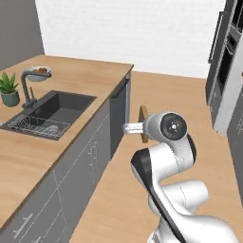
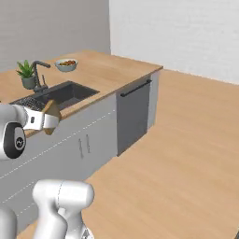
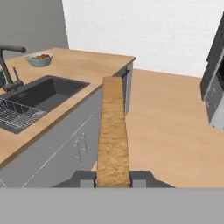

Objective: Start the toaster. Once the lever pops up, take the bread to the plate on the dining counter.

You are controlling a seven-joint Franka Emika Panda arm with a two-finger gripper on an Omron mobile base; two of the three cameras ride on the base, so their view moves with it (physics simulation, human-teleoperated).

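The end effector [image 3: 113, 178] is being seen clamped on the bread [image 3: 112, 131], its two dark fingertips [image 3: 86, 178] pressing against the flat faces of the slice. In the hand view the bread is being viewed edge-on, its crust running away from the camera as a narrow tan strip. In the left base view the bread [image 1: 143, 124] is being held on edge in the air above the wooden floor [image 1: 190, 109], just beyond the arm's wrist and clear of the cabinet fronts. In the right base view the slice [image 2: 50, 116] is being carried beside the tabletop [image 2: 100, 70] edge, in front of the sink [image 2: 60, 95].

The light-wood tabletop is being occupied by a dark sink with a wire rack [image 1: 35, 126] lying in it, a dark tap [image 1: 27, 90] standing behind the basin, a potted plant [image 1: 8, 89] just beside the tap, and a bowl [image 2: 66, 64] with orange-brown contents sitting farther back. A dark dishwasher front [image 2: 133, 114] is being shown under the tabletop's far end, near the white brick wall [image 2: 177, 32].
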